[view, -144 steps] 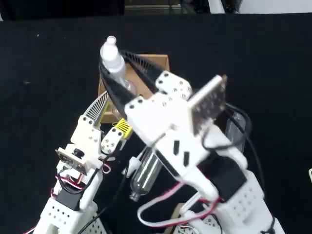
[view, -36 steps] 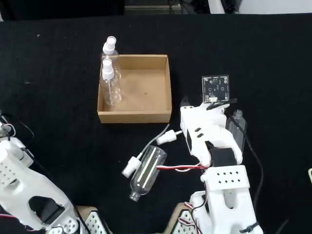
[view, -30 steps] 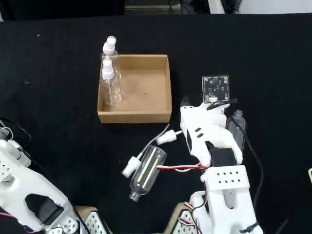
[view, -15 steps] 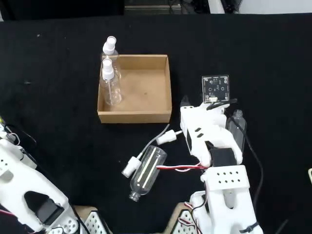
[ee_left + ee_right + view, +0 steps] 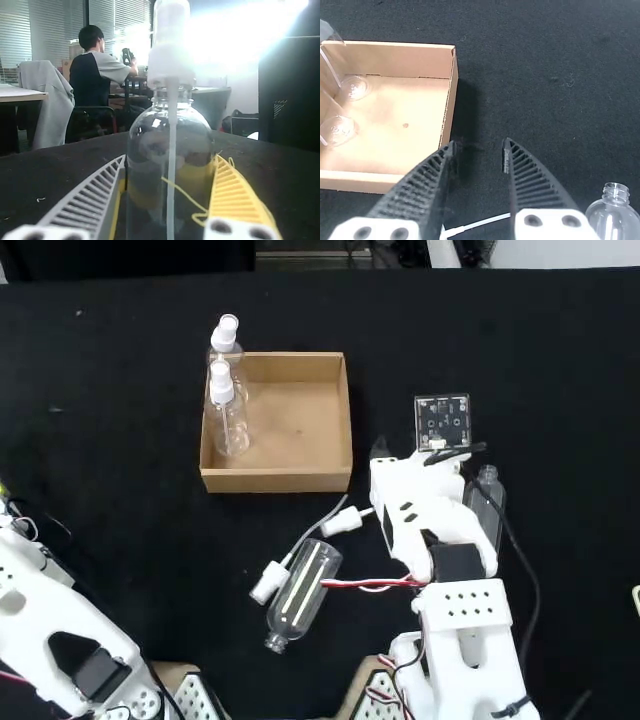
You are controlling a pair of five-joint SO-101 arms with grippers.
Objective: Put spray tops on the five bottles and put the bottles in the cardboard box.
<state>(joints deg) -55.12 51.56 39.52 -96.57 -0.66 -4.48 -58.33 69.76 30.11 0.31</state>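
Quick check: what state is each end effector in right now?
Left end effector: closed on a spray bottle.
Right end effector: open, holding nothing.

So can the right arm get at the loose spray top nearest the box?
Probably yes. The right gripper is open and empty, and that spray top lies on the table close beside it, with nothing between them.

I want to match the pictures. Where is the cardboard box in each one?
High view: cardboard box, upper middle.
Right wrist view: cardboard box just ahead of the open fingers.
Left wrist view: faces the room, past a capped bottle.
Shared landmark: two bottles standing inside it.
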